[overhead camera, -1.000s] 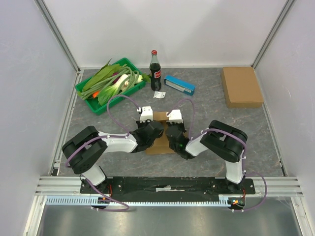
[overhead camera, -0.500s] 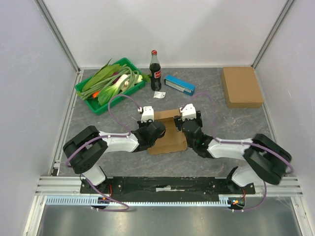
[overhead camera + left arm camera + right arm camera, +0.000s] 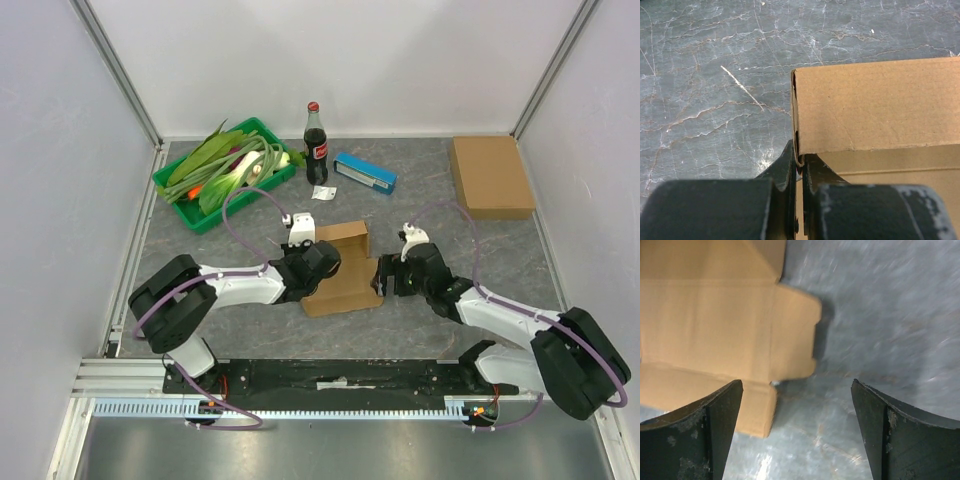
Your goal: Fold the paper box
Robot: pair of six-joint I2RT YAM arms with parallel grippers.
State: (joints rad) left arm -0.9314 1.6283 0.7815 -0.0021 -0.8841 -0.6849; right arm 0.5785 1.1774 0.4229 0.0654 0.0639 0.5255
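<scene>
The paper box (image 3: 345,272) is brown cardboard, partly folded, lying at the middle of the table with a flap raised at its far side. My left gripper (image 3: 318,264) is shut on the box's left wall. In the left wrist view its jaws pinch the thin cardboard edge (image 3: 799,161), and the box's panel (image 3: 875,105) fills the right. My right gripper (image 3: 384,276) stands open just right of the box. In the right wrist view the gripper (image 3: 796,390) holds nothing, and a box flap (image 3: 715,320) lies ahead to the left.
A green tray (image 3: 203,224) of vegetables sits at the back left. A cola bottle (image 3: 316,145) stands beside it, with a small white tag (image 3: 321,192) and a blue packet (image 3: 365,172) nearby. A closed cardboard box (image 3: 490,177) lies at the back right.
My right gripper has opened, let go of the box and drawn off to the right. The box now sits more opened out. My left gripper stays shut on it.
</scene>
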